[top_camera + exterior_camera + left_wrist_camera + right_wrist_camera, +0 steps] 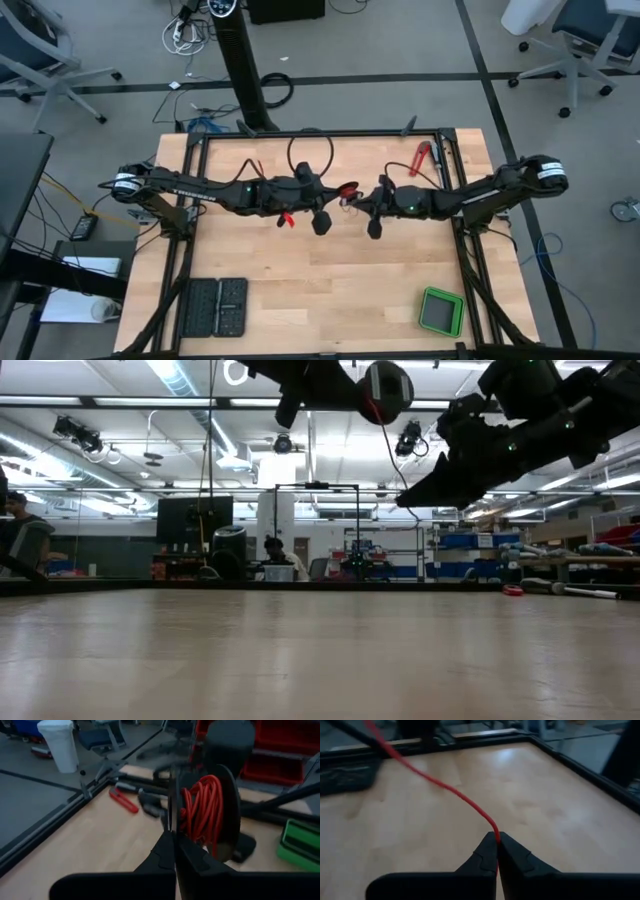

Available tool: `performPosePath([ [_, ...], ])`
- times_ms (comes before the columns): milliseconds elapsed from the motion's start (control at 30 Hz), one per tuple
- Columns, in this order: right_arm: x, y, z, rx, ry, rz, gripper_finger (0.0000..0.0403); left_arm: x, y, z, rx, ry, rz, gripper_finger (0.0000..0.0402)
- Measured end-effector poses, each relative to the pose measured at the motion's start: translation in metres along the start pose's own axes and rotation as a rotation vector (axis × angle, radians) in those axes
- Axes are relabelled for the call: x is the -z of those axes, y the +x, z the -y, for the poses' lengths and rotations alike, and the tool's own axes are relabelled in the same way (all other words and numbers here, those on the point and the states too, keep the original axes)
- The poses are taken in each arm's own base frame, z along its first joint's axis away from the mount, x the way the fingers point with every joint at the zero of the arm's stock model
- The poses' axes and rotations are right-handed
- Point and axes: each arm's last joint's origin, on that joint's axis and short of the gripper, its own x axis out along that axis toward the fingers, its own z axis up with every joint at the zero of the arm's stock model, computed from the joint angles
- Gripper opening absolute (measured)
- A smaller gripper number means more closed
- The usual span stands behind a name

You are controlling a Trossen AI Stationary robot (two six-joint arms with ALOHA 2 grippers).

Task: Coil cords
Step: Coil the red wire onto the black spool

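The cord is a thin red wire [445, 785], most of it wound on a dark spool [210, 815] that hangs high over the middle of the table [347, 190]. My left gripper [174, 837] is shut on the spool. My right gripper [497, 840] stands just to the spool's right [362, 200] and a little lower, shut on the free strand. In the low view the strand [390, 450] runs from the spool [386, 392] down to the right gripper [402, 503]. Both are well above the tabletop. My left gripper pinches the rim of the spool's near flange [171, 820] between its two fingers, coming nearly level from the table's left. The spool is lifted clear of the table, its flanges on edge. My right gripper pinches a single strand of the red wire [495, 831] between its fingertips, coming from the table's right and slanting slightly down. From the fingers the strand runs up to the spool in a gentle curve, clear of the table.
A green box [441, 311] sits at the near right corner and two black trays [213, 307] at the near left. A red-handled tool [422, 158] lies by the far edge. A black frame [455, 160] borders the table.
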Motion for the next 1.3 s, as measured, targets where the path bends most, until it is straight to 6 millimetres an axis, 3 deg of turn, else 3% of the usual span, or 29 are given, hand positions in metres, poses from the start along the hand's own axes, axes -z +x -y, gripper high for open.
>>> performPosePath([
  [467,-0.028,-0.060,0.025,0.257,0.003,0.025,0.0001,0.011,0.000,-0.007,-0.098,0.054,-0.101,0.0001],
  [700,-0.036,-0.079,0.030,0.309,0.018,0.074,0.0000,0.010,0.000,-0.007,-0.097,0.049,-0.092,0.0001],
  [1000,-0.059,-0.082,0.019,0.158,0.135,0.312,0.0000,0.012,0.001,-0.010,-0.110,0.053,-0.113,0.0001],
  [1300,-0.088,-0.070,0.001,0.087,0.175,0.332,0.0000,0.012,0.001,-0.010,-0.110,0.052,-0.113,0.0001],
])
